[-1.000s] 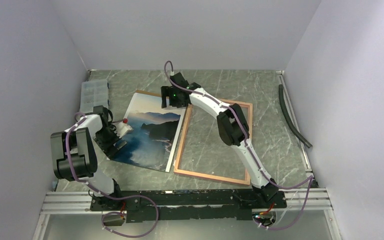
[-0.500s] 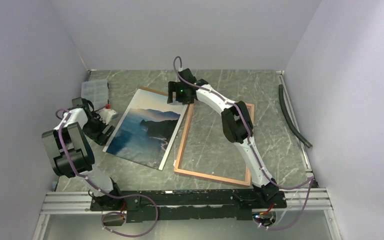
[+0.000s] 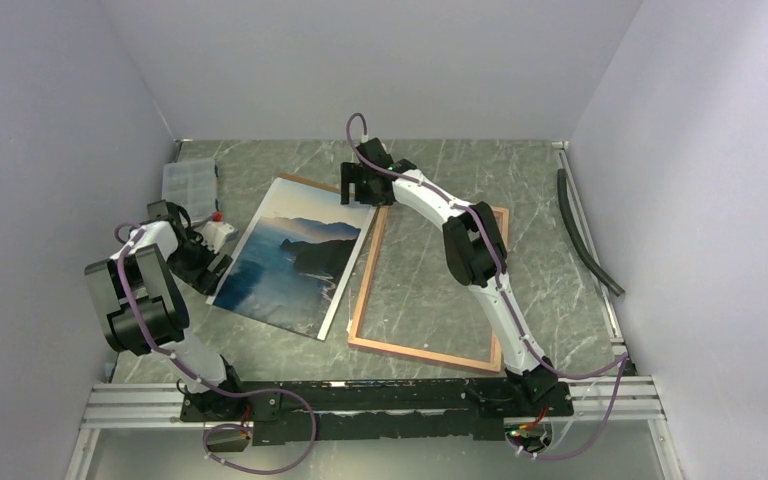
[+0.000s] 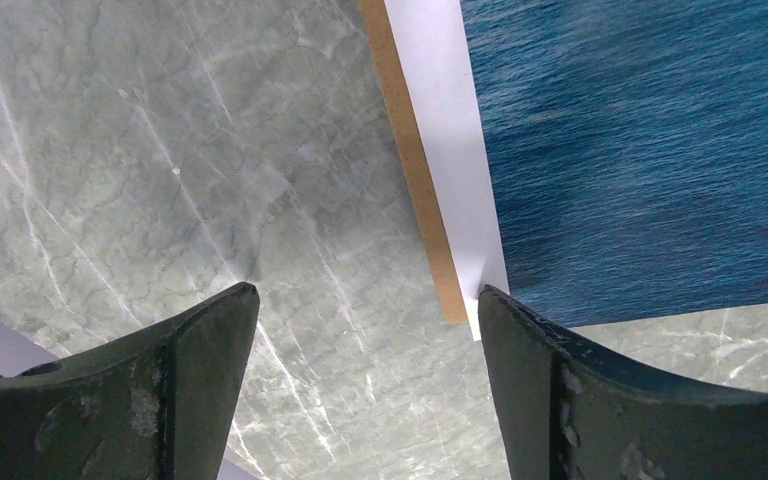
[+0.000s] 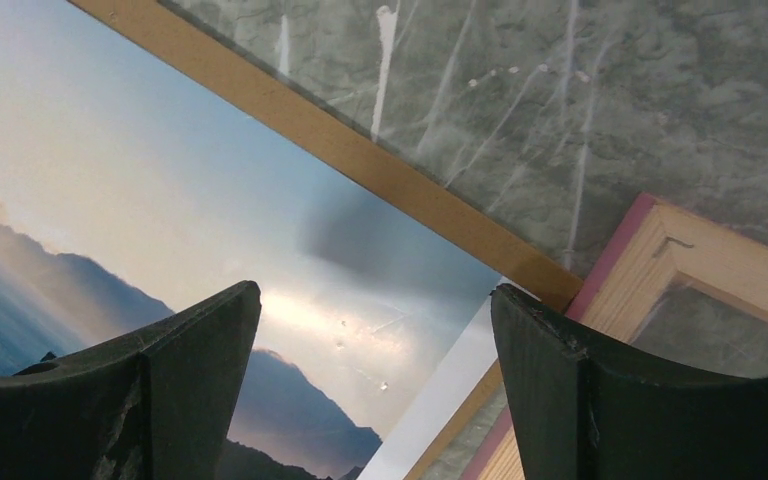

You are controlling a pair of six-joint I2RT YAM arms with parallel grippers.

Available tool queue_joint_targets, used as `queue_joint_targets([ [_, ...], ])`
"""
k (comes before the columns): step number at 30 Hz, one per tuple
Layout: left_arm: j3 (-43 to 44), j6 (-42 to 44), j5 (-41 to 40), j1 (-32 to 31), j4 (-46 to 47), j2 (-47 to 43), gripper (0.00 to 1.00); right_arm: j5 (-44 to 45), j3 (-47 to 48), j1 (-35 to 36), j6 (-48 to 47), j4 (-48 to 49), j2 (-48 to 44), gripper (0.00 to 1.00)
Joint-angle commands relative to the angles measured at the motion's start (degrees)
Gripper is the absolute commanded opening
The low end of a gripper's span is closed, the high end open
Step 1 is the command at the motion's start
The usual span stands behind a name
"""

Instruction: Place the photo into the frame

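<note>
Left gripper (image 4: 365,300): jaws spread wide, nothing between them; it hovers low over the table (image 3: 460,160), on the side of the photo away from the frame

Right gripper (image 5: 375,300): equally wide open and empty; it hangs over the photo's sky end, just beside the frame's far left corner

The photo (image 3: 295,262): a glossy print of mountains, water and pale sky; it lies face up on a brown backing board (image 4: 420,190), hard against the frame's left rail; whether it overlaps that rail cannot be told

The frame (image 3: 420,352): flat on the table and empty, marble showing through the pane; tan wood and a pink edge show at the corner in the right wrist view

Further off: a clear plastic box (image 3: 188,180) well left of the frame; a dark hose (image 3: 585,230) well to its right

Step in hand: by appearances the approach to the pick-up; the two grippers stand at opposite ends of the print, neither touching it; the photo is not yet in the frame

Next move: it likely calls for lowering onto a thin edge and pinching the print alone; the board beneath could come up with it; the sheet then has to cross the left rail and settle square inside
</note>
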Motion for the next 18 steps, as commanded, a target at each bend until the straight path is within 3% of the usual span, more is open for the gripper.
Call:
queue_joint_targets([
  [1,-2.00,-0.81,-0.53,-0.02,4.23,2.80,0.86,5.96,0.24,-0.18,-1.37,-0.93,-2.51,0.89],
  [12,-2.39,-1.24,-0.63,-0.02,5.38,3.85,0.85,3.37,2.25,1.93,-2.25,-2.97,0.05,0.88],
  [18,-2.55,-0.97,-0.73,-0.02,6.09,4.07,0.85,1.59,7.17,2.06,-0.84,-8.86,3.89,0.88],
])
